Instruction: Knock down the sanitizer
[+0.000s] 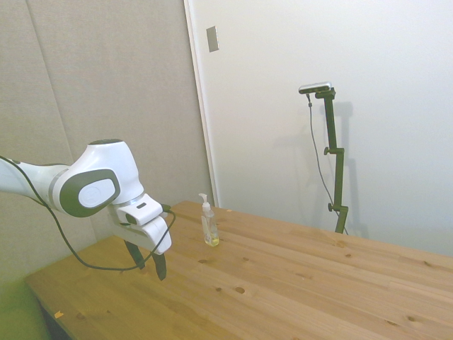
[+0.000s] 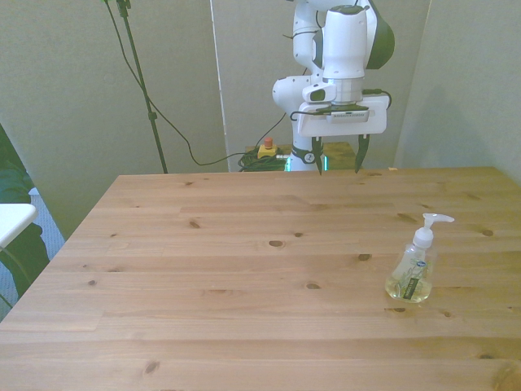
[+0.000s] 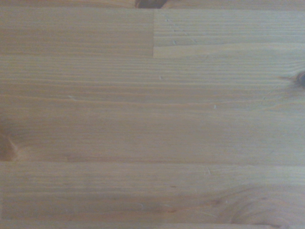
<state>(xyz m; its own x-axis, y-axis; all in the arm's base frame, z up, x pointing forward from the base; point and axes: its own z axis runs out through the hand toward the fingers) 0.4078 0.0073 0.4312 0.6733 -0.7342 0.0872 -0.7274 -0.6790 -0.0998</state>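
White two-finger end effector (image 2: 337, 155) released, dark fingers spread, grasping nothing, hovering above far edge of wooden plank surface (image 2: 244, 269). Small clear plastic sanitizer bottle with white pump top (image 2: 413, 269) upright near front view's right, well apart from end effector.

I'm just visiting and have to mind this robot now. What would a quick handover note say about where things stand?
Gripper: open, holding nothing, hanging above the table near its far edge in the front view.
Sanitizer: upright on the table toward the front view's right, well apart from the gripper, untouched.
Wrist view: only bare wood.
Done: nothing yet.
Left: bring the gripper across to the bottle and push it over.
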